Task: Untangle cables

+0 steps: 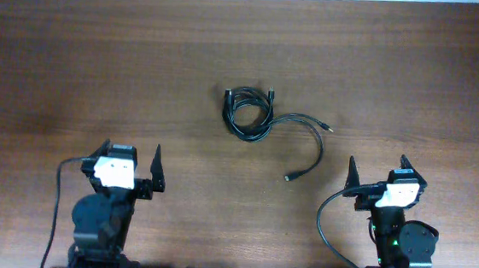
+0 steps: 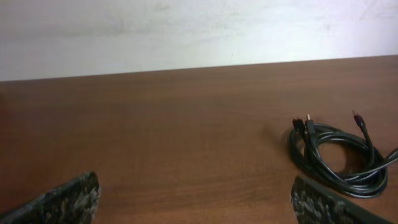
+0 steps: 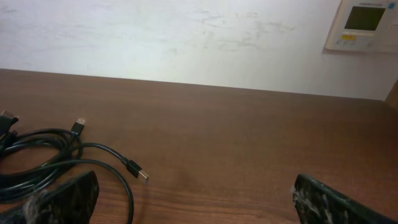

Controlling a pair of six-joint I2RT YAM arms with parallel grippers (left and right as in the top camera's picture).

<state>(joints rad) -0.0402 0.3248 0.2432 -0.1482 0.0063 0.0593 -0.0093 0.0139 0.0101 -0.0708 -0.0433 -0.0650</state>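
Observation:
The black cables point(image 1: 250, 112) lie in a tangled coil at the middle of the wooden table, with one loose strand curving right and down to a plug end point(image 1: 288, 178) and another plug end point(image 1: 330, 127) pointing right. The coil also shows in the left wrist view point(image 2: 339, 158) at the right and in the right wrist view point(image 3: 43, 162) at the left, with a metal-tipped plug point(image 3: 139, 171). My left gripper point(image 1: 131, 161) is open and empty near the front left. My right gripper point(image 1: 381, 169) is open and empty near the front right. Both are well short of the cables.
The wooden table point(image 1: 99, 63) runs back to a white wall point(image 2: 186, 31). A wall control panel point(image 3: 364, 23) hangs at the far right. Thicker black arm wires point(image 1: 325, 226) loop beside the arm bases at the front edge.

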